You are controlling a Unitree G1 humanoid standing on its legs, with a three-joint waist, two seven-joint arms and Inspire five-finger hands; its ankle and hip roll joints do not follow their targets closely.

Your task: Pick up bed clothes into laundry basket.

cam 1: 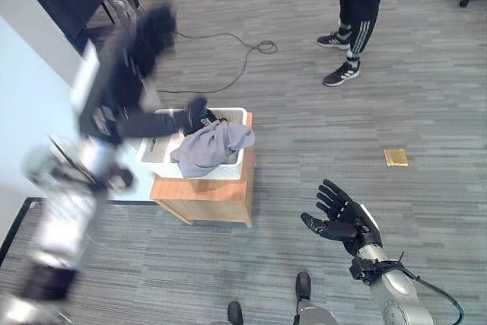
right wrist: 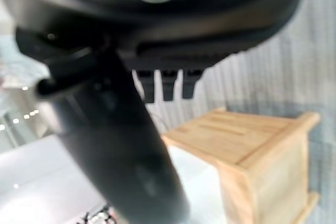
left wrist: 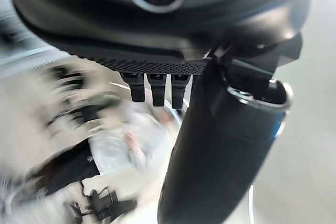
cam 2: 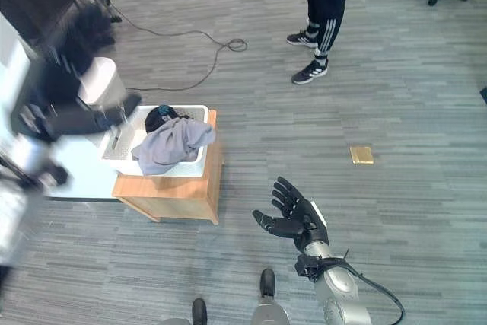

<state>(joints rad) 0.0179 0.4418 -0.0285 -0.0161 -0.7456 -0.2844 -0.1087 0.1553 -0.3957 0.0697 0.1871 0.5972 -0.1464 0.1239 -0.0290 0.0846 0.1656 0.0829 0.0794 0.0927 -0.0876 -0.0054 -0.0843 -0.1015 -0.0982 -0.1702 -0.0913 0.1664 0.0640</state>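
Grey plank floor (cam 1: 319,135), small wooden bench (cam 1: 205,195) carrying white plastic laundry basket (cam 1: 237,159) with grey cloth (cam 1: 213,146), your right robot hand (cam 1: 342,220) spread wide, empty, left robot hand (cam 1: 196,109) blurred, can't tell.

From head height we are looking down on the laundry basket (cam 1: 230,168) atop its wooden stand (cam 2: 176,194); wrist cameras are peering close along each hand.

The laundry basket (cam 1: 237,159) is sitting on a wooden stand (cam 1: 205,199), with clothes (cam 1: 213,144) lying in it and hanging over its rim. A person (cam 1: 356,5) is standing behind on the floor (cam 1: 342,127); the right hand (cam 1: 341,217) is hovering right of the stand.
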